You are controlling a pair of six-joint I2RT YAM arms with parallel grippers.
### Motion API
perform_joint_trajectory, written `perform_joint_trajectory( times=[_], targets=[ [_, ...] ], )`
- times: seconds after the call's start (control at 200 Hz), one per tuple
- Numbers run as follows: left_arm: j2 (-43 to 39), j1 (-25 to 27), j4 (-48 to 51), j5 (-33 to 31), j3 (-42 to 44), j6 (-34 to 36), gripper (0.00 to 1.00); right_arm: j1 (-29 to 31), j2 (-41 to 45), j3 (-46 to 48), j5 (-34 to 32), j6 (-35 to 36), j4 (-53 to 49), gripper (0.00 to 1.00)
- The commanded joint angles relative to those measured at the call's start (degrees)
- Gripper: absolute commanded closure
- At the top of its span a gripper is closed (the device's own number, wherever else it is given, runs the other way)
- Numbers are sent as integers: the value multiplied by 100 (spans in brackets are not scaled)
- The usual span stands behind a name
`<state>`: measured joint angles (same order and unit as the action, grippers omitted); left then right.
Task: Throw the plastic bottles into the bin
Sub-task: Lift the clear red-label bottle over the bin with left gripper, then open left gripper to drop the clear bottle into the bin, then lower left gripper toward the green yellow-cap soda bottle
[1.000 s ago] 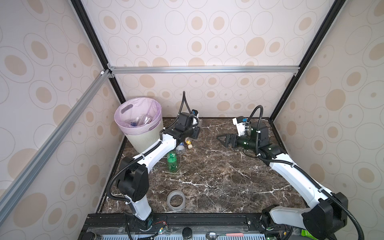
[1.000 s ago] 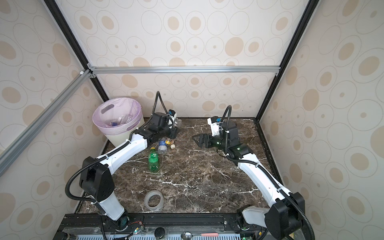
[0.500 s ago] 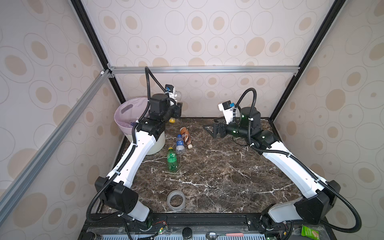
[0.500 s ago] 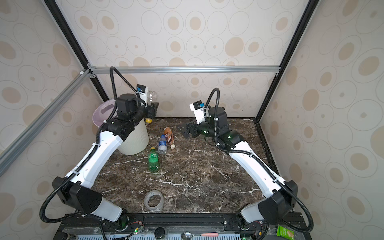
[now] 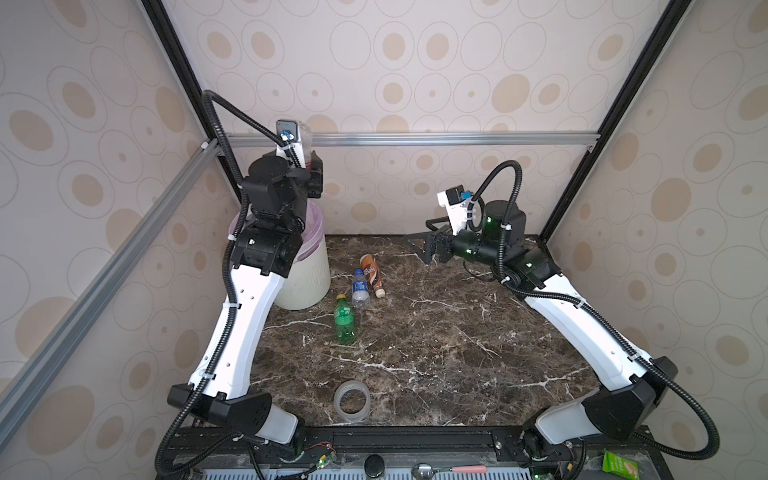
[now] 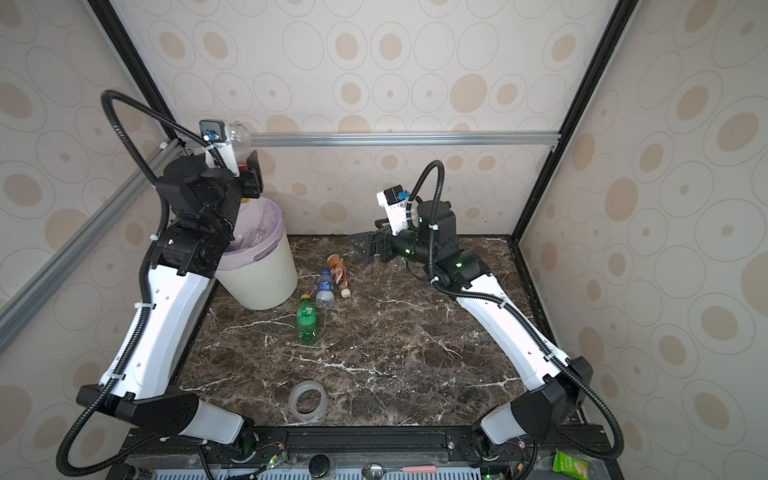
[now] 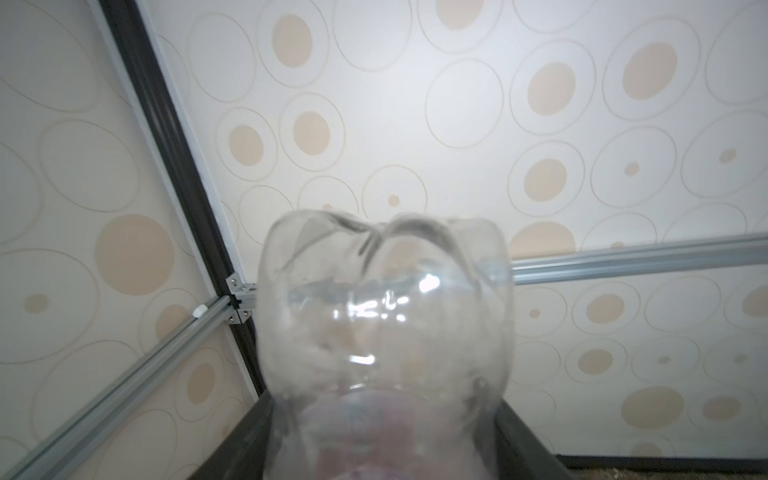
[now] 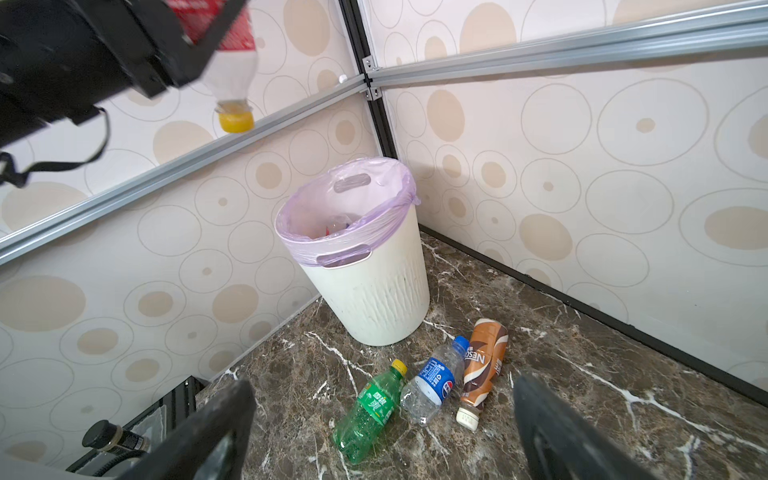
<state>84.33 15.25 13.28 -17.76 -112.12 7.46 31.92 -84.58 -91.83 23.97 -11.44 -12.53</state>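
The gap between the right fingers (image 8: 224, 424) stood wide. Ahead of and below them three bottles lay side by side on the tabletop (image 5: 436, 340): a green bottle (image 8: 368, 409), a blue-labelled bottle (image 8: 432, 384) and a brown bottle (image 8: 484, 361), touching or nearly so, with no room between for a finger. Past those the bin (image 8: 386, 299) filled the corner, its mouth open below the left fingers (image 8: 178, 62), whose own gap a clear bottle (image 8: 232, 70) filled. Bare tabletop stretched on the near side of the right fingers to a tape ring (image 5: 352, 386).
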Motion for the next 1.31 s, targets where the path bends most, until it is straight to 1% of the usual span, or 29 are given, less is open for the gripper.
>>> perform_joint_trajectory(
  times=[0.0,0.06,0.125,0.265,0.29,0.32,0.355,0.375,0.42,0.49,0.6,0.755,0.9,0.97,1.03,1.105,1.17,1.3],
  targets=[
    [-90,-155,-416,-263,-267,331,33,33,-87,-79,36,24,-23,0],
    [-24,-281,-340,-209,-181,213,33,40,-119,-80,72,-2,1,0],
    [-22,-526,-354,-35,214,-22,33,36,-150,-80,88,-16,1,0],
    [-31,-1295,-59,544,1384,-1122,32,36,-187,-47,82,-8,-76,0],
    [-23,-1350,-4,535,1541,-1209,27,39,-177,-31,82,6,-89,0],
    [-9,-1356,109,486,1626,-1239,14,36,-161,-3,82,15,-98,0],
    [-16,-1359,228,590,1584,-1240,3,38,-146,19,73,47,-113,0],
    [-33,-1358,271,695,1519,-1247,1,36,-139,26,65,69,-132,0],
    [-154,-1350,254,947,1344,-1303,1,34,-138,36,43,96,-152,0],
    [-319,-1252,142,1236,1059,-1369,1,36,-149,51,25,67,-97,0],
    [-349,-976,249,1242,564,-1312,1,38,-182,141,122,-83,78,0],
    [-314,-560,377,1187,443,-1220,1,30,-113,316,32,-128,170,0],
    [-252,-102,495,1242,734,-1306,1,22,-43,424,-140,-134,95,0],
    [-152,224,678,1030,813,-1219,1,8,-9,485,-215,-130,21,0],
    [-69,457,867,723,889,-1134,1,-2,35,542,-257,-112,-53,0],
    [-61,580,966,616,1082,-1169,1,-36,94,679,-321,-103,-95,0],
    [-114,613,988,623,1346,-1355,1,-86,86,826,-407,-179,-99,0],
    [-279,704,986,907,2015,-1845,1,-245,23,1210,-586,-447,-4,0]
  ],
)
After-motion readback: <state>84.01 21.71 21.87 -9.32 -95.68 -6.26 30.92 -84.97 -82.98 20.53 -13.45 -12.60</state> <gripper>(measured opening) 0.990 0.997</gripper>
